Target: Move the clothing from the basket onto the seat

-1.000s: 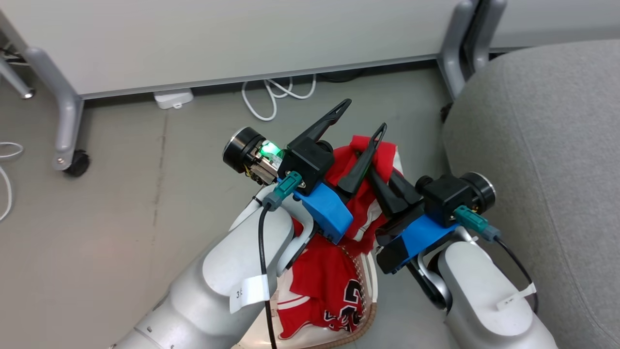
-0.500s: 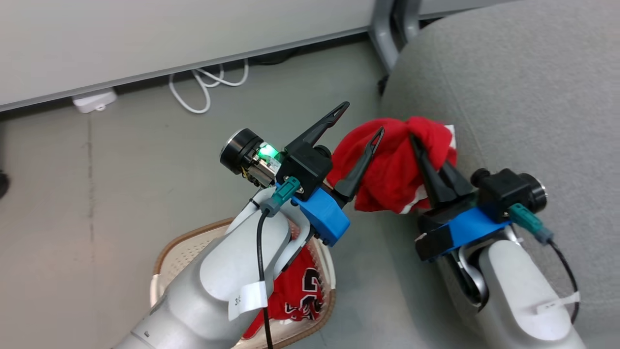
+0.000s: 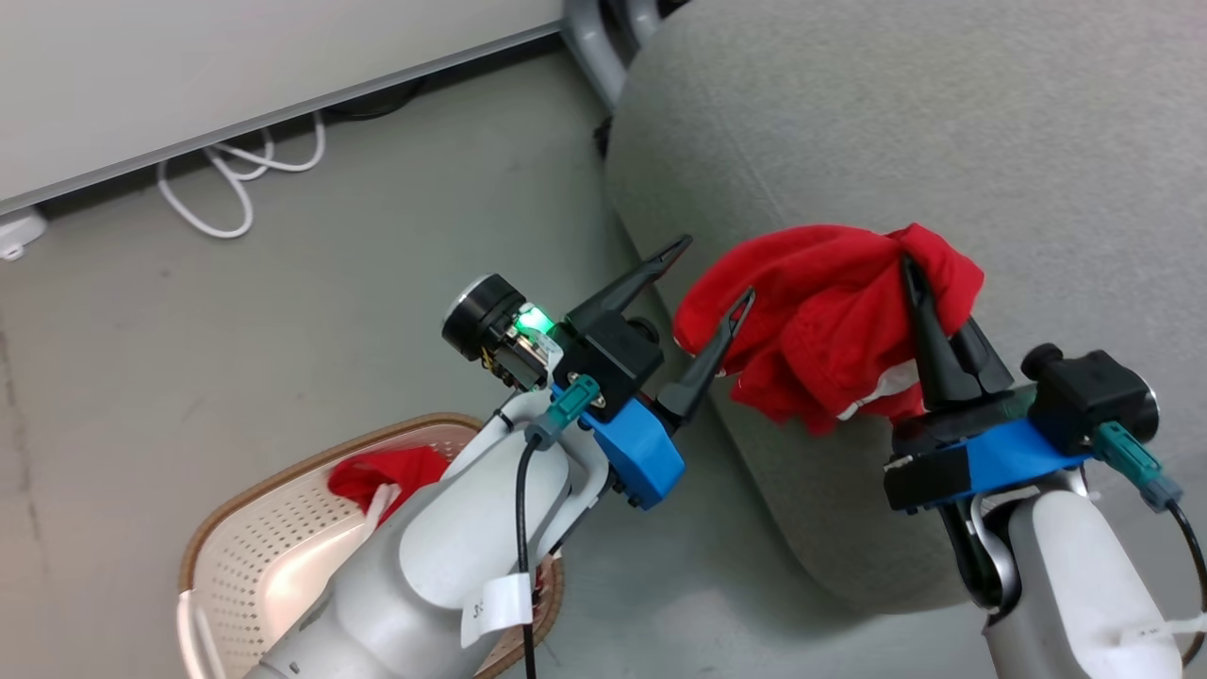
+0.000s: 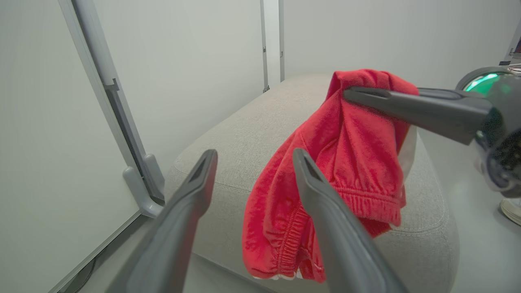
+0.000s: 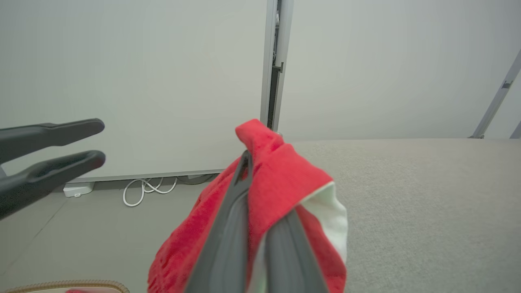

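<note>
Cream-white perforated plastic with a brown woven-look rim, the oval laundry basket point(image 3: 236, 528) is sitting on the grey floor point(image 3: 189, 330) below and behind the left gripper point(image 3: 715, 271). It is partly hidden under that arm's pale forearm point(image 3: 453, 547), and a crumpled piece of red jersey clothing point(image 3: 391, 471) is lying inside it. The left gripper is hanging with its two dark fingers spread wide, holding nothing. Its right-hand finger is standing just beside a bunched red garment with white trim point(image 3: 820, 321). That garment is dangling from the right gripper point(image 3: 913, 273), whose fingers are pinching its top fold tight. It is hanging over the rounded edge of the large grey fabric sofa point(image 3: 943, 113), which is stretching away ahead of and to the right of that gripper.
</note>
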### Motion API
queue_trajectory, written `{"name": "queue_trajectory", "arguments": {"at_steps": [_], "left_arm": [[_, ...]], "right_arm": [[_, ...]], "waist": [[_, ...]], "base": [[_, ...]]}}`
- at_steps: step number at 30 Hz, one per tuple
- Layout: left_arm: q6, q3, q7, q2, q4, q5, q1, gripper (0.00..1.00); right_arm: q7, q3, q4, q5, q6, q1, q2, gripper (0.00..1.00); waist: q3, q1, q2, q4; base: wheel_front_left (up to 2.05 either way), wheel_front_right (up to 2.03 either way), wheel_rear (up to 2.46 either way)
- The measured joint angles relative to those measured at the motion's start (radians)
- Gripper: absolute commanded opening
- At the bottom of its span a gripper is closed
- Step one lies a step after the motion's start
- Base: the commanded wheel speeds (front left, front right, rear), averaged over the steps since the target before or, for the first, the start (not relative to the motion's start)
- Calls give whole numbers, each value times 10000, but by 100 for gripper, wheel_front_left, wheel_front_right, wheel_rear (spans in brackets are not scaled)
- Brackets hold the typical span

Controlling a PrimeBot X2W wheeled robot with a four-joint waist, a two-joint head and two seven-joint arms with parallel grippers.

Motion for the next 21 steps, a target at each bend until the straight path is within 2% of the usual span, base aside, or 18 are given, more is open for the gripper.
{"name": "queue_trajectory", "arguments": {"at_steps": [8, 21], "left_arm": [[-92, -186, 0, -61, 52, 82, 146, 100], [-81, -15, 0, -88, -77, 192, 94, 100]], "right_arm": [[0, -351, -360, 12, 0, 664, -10, 0], [0, -635, -1045, 79, 0, 573, 17, 0]], "waist": [[34, 0, 0, -606], [254, 0, 0, -478]], "base": [[0, 0, 0], [0, 0, 0]]}}
